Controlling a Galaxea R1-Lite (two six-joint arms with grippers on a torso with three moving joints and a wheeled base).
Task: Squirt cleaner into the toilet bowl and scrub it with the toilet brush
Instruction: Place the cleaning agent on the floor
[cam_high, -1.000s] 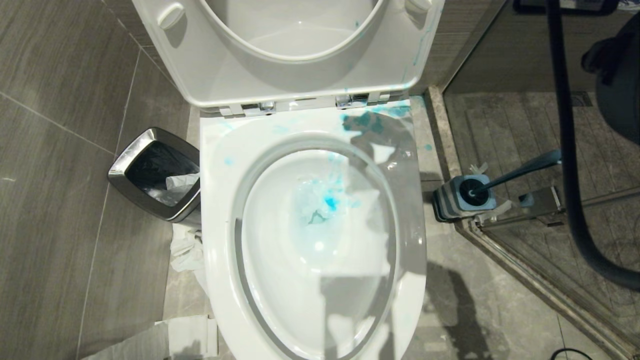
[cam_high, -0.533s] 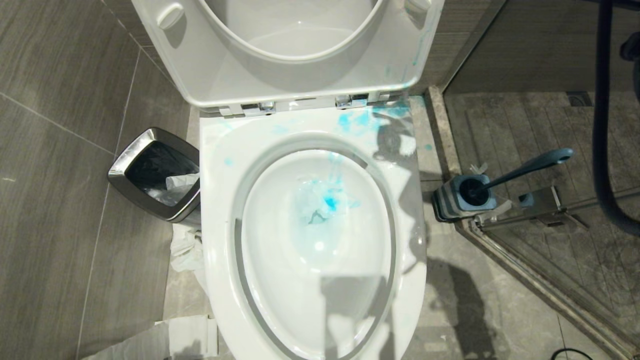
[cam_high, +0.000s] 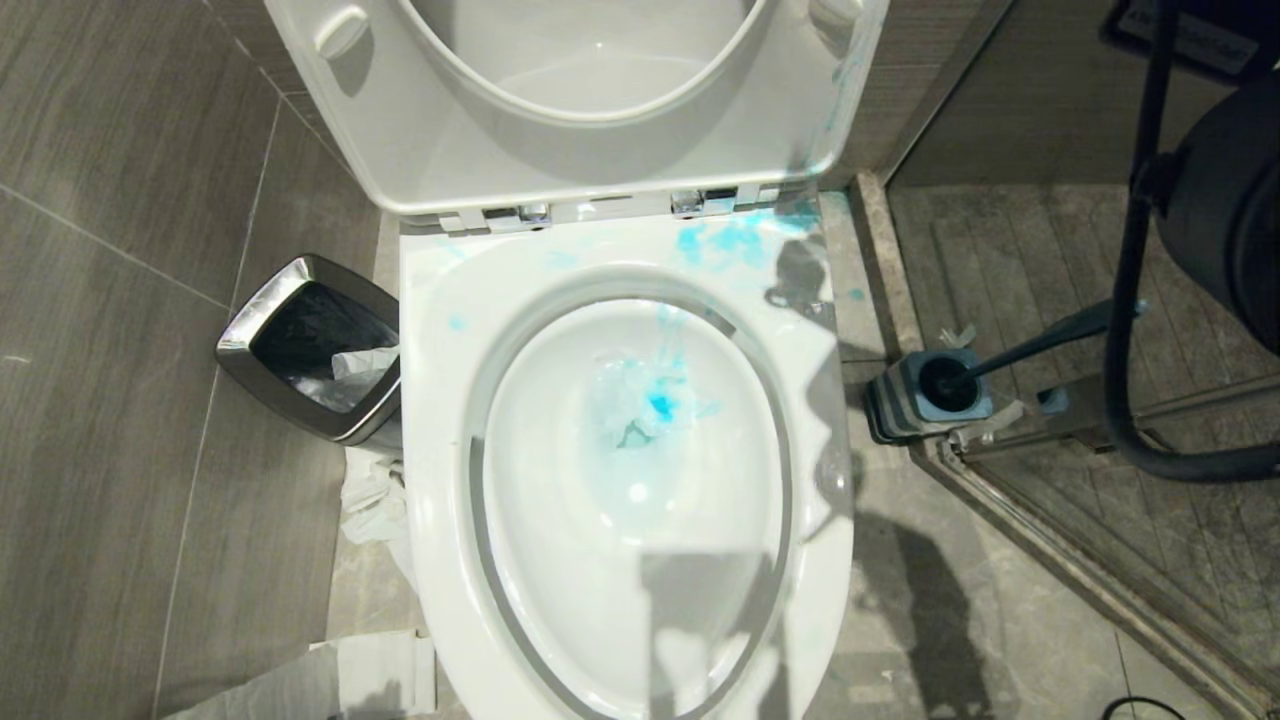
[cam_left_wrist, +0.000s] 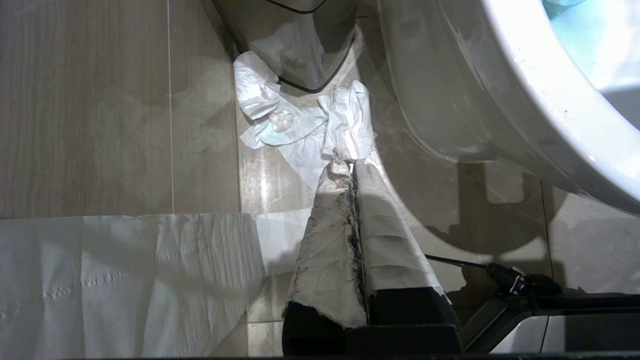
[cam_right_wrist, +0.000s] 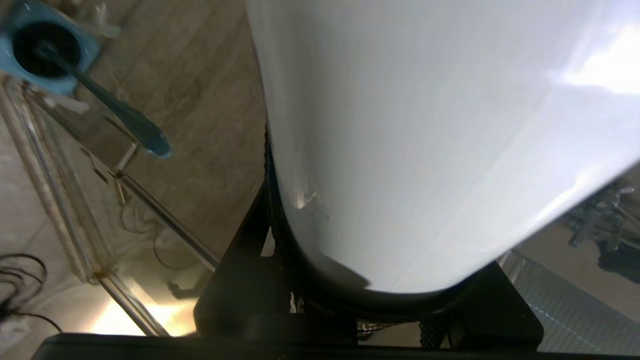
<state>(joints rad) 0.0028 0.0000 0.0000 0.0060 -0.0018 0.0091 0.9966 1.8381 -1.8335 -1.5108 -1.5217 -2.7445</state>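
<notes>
Beside the white glossy ceramic toilet bowl, on its right, the long slate-blue toilet brush stands untouched, its black bristle head sunk in the square grey-blue holder on the floor by the glass shower door's metal track; the handle leans up and away from the bowl, which leaves its looped end free to be grasped. Bright blue liquid pools at the bottom of the bowl and is smeared over the back of the rim near the hinges, so the squirting step looks done or close to it, and the scrubbing has not begun.

From the right wrist view, the right gripper is clamped around the smooth white plastic body of the cleaner bottle, which fills most of that view; its cap is out of sight. The brush and holder lie below and to one side, so the bottle is being held over the floor near the shower rather than over the bowl. Judging by this, the bottle has to be put down before the brush can be taken.

The left gripper hangs low at the bowl's left flank with its white-wrapped fingers pressed together, empty, above crumpled white tissue paper by the steel-rimmed square waste bin.
</notes>
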